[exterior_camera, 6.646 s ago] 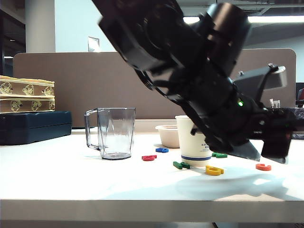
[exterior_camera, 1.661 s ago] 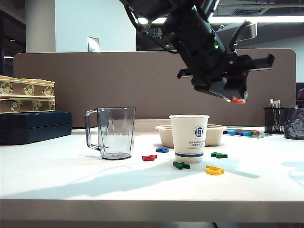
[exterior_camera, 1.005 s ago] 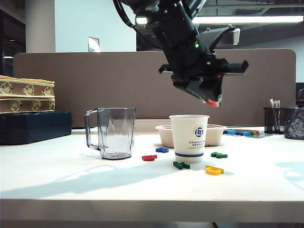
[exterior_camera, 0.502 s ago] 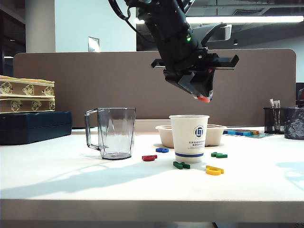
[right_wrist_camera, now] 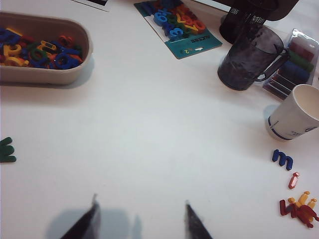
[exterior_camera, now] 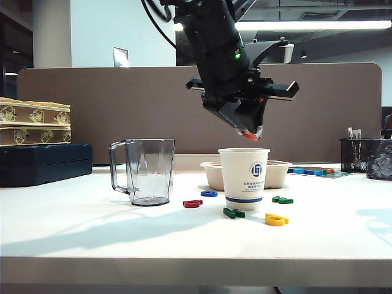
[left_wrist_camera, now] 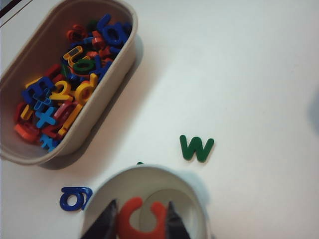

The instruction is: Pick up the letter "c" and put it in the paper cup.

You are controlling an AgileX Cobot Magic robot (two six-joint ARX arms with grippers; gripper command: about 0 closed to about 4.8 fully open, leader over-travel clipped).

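In the left wrist view the orange-red letter "c" (left_wrist_camera: 130, 221) hangs pinched between the two dark fingers of my left gripper (left_wrist_camera: 141, 205), which is shut on it. Directly beneath it is the round mouth of the white paper cup (left_wrist_camera: 195, 195). From the exterior view this gripper (exterior_camera: 248, 131) points down a short way above the rim of the paper cup (exterior_camera: 244, 177), with the letter "c" (exterior_camera: 247, 135) showing at its tip. My right gripper (right_wrist_camera: 140, 201) stands open over bare table with nothing between its fingers. It does not show in the exterior view.
A beige bowl (left_wrist_camera: 97, 108) full of letters stands behind the cup, and a clear mug (exterior_camera: 144, 171) to its left. Loose letters lie around the cup: green w (left_wrist_camera: 197, 148), blue (left_wrist_camera: 75, 197), yellow (exterior_camera: 276, 219), red (exterior_camera: 192, 203). A dark mug (right_wrist_camera: 249, 57) and another white cup (right_wrist_camera: 294, 117) lie near the right arm.
My left gripper has carried the letter "c" leftward and up, from right of the cup to just above its mouth. The cup has shifted slightly left and back; the loose letters have not moved.
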